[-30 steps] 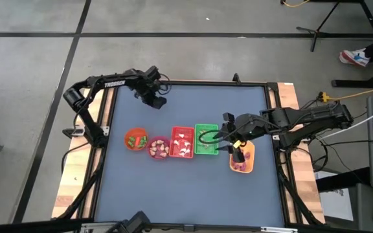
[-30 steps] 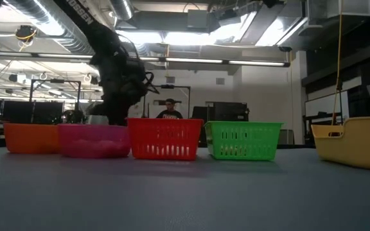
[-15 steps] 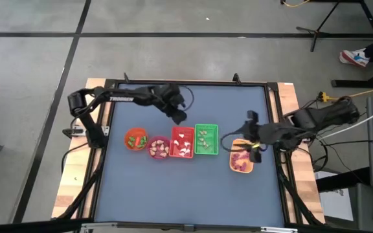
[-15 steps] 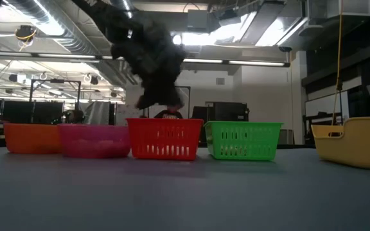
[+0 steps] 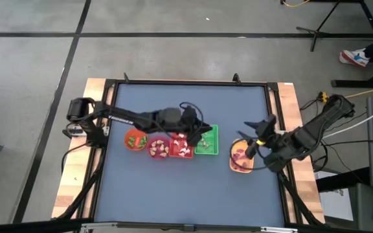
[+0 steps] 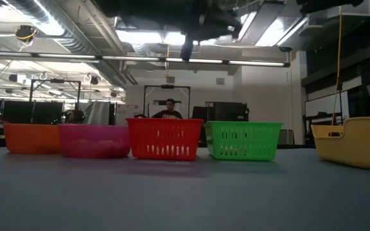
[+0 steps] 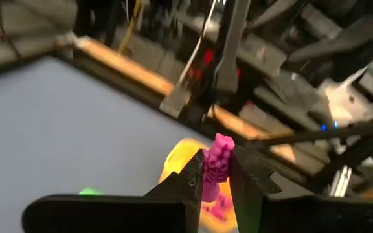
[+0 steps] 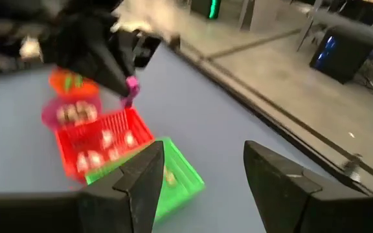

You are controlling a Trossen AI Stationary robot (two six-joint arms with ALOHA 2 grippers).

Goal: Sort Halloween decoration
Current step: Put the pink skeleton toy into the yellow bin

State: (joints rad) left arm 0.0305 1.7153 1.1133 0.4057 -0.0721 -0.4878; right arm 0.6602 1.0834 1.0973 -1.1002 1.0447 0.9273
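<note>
Near the centre of the high view, the left gripper (image 5: 198, 127) hangs over the red basket (image 5: 181, 146) and green basket (image 5: 207, 144), its fingers pinched on a magenta-pink trinket (image 7: 216, 160). More trinkets (image 5: 161, 149) lie sorted in the row of containers on the tabletop (image 5: 186, 188). At right, the right gripper (image 5: 256, 134) stands part open and empty above the yellow tray (image 5: 240, 166).

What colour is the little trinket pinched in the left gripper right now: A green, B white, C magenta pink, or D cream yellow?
C: the left wrist view shows a magenta-pink trinket clamped in the left gripper, and the right wrist view shows the same pink piece at that gripper's tip.
</note>
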